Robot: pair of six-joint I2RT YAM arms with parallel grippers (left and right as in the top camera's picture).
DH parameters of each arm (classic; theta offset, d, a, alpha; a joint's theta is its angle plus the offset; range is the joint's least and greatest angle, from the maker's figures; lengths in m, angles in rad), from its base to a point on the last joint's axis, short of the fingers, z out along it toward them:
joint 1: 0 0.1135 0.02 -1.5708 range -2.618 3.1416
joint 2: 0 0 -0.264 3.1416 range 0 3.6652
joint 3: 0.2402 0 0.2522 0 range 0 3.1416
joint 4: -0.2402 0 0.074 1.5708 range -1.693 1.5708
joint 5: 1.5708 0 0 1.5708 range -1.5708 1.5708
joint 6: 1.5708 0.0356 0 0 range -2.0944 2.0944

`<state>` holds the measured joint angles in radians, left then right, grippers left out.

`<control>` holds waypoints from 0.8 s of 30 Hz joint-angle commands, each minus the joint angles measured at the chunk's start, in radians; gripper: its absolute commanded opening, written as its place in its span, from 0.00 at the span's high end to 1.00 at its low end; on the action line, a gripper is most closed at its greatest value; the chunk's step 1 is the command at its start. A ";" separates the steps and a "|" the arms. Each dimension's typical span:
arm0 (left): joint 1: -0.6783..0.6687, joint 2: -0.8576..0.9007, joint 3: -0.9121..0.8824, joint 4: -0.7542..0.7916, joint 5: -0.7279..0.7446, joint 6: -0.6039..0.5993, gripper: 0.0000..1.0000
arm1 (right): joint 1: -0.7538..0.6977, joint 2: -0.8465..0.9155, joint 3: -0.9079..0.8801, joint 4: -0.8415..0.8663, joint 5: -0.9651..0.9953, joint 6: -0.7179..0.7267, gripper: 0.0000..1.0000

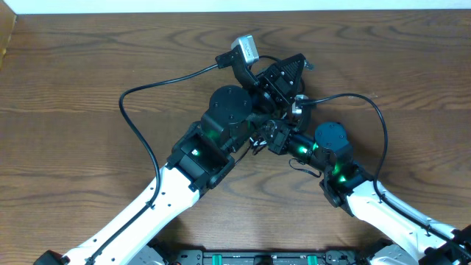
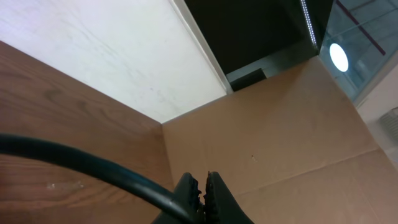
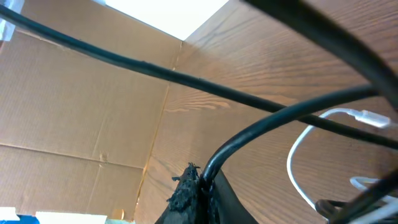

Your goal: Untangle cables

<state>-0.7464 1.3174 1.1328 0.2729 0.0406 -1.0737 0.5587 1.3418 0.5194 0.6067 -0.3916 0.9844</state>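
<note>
My right gripper (image 3: 203, 179) is shut on a black cable (image 3: 261, 127), which rises from between its jaws and curves right over the wood. A white cable (image 3: 297, 148) with a white plug (image 3: 368, 116) loops on the table behind it. In the left wrist view another stretch of black cable (image 2: 93, 165) runs in from the left to the base of my left gripper (image 2: 202, 183), which is shut on it and points level, out over the table. From overhead both grippers meet at the table's middle, left gripper (image 1: 293, 75) above right gripper (image 1: 266, 137), and the cables are mostly hidden beneath them.
Thick black arm wires loop out on the left (image 1: 131, 110) and on the right (image 1: 379, 121). A cardboard wall (image 3: 81, 106) borders the table. The wooden table (image 1: 73, 73) stretches out on both sides of the arms.
</note>
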 commanded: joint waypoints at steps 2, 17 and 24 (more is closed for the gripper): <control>-0.003 0.002 0.030 0.005 -0.052 -0.001 0.92 | 0.006 0.007 0.017 0.003 0.002 -0.009 0.99; -0.003 0.002 0.030 -0.133 -0.452 0.135 0.92 | 0.005 0.006 0.017 0.073 -0.218 -0.043 0.99; -0.002 0.002 0.030 -0.209 -0.682 0.191 0.92 | 0.005 0.006 0.017 0.145 -0.301 -0.043 0.99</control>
<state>-0.7483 1.3174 1.1332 0.0845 -0.4541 -0.9367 0.5587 1.3422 0.5209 0.7422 -0.6319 0.9588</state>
